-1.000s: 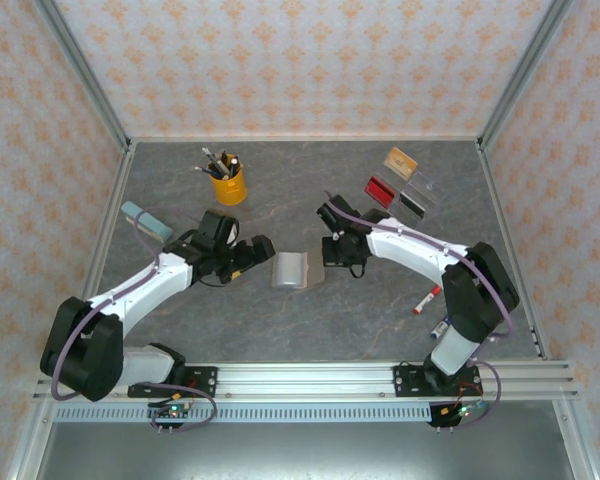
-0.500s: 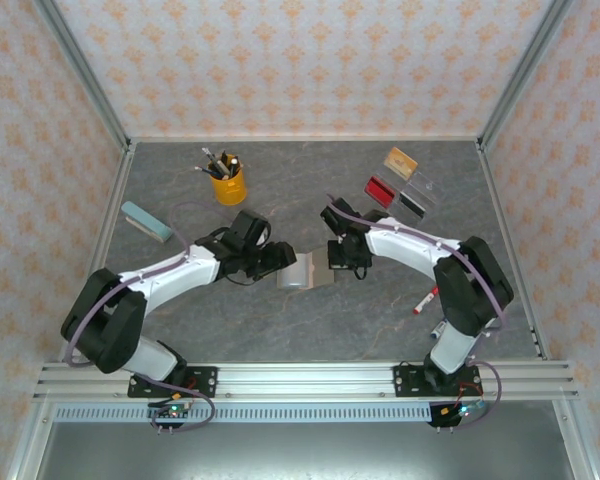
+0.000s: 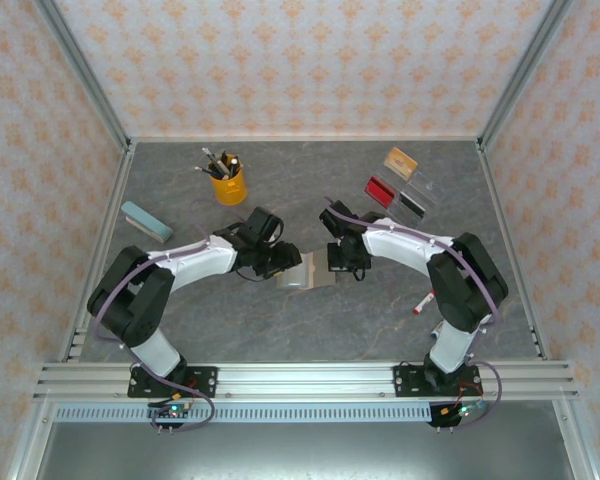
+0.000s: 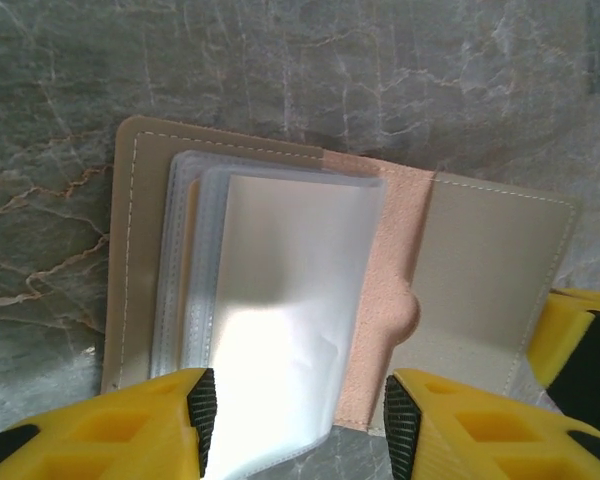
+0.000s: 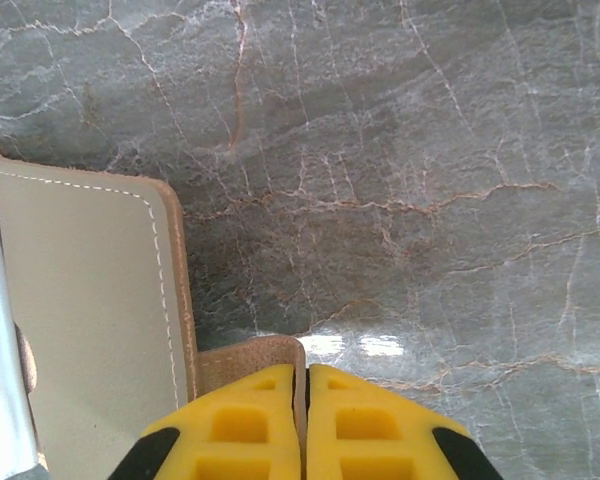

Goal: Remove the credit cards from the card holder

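- The card holder (image 3: 307, 273) (image 4: 480, 270) (image 5: 90, 300) is lying open and flat on the grey marbled surface (image 3: 280, 330), with its clear sleeves facing up.
- The right hand (image 3: 336, 265) (image 5: 307, 412) is pinching the tan tab at the holder's right edge, its fingers pressing tight together on it.
- The left hand (image 3: 285, 263) (image 4: 300, 415) is hanging over the holder's left half, half wide. Its yellow fingers (image 4: 130, 430) are sitting either side of the sleeves; whether they are touching them I cannot tell.
- The credit cards (image 3: 381, 190) are lying well beyond the holder to the far right: red nearest, black against a clear tray (image 3: 427, 186), tan-orange farthest.
- A yellow pen cup (image 3: 228, 186) is standing beyond the holder to the far left.
- A light-blue block (image 3: 146, 221) is lying well to the holder's left.
- A red marker (image 3: 426, 300) is lying to the holder's near right.
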### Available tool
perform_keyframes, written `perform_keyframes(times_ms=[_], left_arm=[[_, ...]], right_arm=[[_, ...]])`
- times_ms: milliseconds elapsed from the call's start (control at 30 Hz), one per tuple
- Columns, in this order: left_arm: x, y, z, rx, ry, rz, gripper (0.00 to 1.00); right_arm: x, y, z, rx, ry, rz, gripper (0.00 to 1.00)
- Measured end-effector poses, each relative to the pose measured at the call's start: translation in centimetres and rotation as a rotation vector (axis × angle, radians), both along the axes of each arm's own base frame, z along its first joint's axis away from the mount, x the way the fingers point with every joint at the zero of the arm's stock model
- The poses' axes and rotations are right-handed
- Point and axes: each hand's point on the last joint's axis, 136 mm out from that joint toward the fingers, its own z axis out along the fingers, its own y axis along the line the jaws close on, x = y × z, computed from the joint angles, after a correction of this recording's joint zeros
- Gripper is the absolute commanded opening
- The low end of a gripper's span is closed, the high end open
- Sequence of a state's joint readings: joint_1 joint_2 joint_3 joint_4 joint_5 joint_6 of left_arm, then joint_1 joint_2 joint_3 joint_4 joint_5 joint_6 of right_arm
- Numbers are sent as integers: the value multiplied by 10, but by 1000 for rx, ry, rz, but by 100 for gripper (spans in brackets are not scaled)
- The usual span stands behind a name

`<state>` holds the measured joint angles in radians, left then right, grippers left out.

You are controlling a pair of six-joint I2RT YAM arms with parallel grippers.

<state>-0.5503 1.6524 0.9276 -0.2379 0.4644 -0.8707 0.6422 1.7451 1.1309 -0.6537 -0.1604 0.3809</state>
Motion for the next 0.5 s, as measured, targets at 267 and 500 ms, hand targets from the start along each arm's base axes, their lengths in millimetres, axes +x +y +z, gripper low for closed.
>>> perform_keyframes(times_ms=[267,500], left_arm=[[2,3,-8,46,13,-9,52],[2,3,-9,51,14,-18,54]], right_arm=[[1,0,-4,-4,4,0,7],[0,0,-5,-5,6,0,7]])
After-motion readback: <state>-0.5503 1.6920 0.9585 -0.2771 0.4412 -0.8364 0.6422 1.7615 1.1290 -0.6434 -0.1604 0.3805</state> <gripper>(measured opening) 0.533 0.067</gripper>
